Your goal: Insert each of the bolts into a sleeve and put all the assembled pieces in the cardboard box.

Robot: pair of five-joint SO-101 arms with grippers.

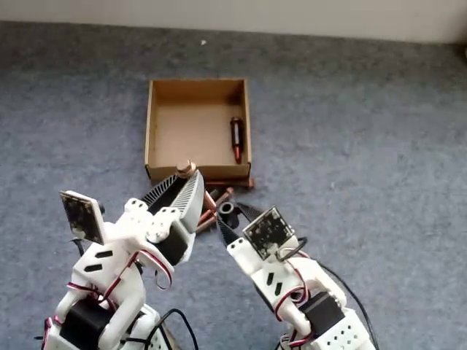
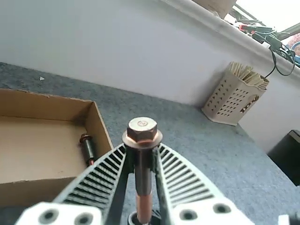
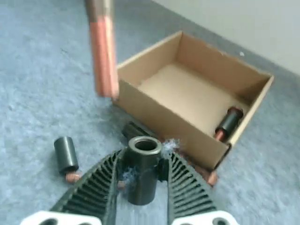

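Two parts nearly mated! The left gripper (image 2: 142, 154) pinches the copper bolt (image 2: 142, 133) below its head; the right gripper (image 3: 144, 159) clamps the black sleeve (image 3: 140, 183), mouth up. Bolt tip hangs just beside that mouth. Next: line up, push in.

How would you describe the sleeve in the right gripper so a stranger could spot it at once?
Find the cardboard box on the grey carpet; just outside its wall nearest the arms is the right gripper. Clamped in it is a black sleeve. Unlike the other sleeves on the carpet nearby, it is gripped upright, empty bore facing up.
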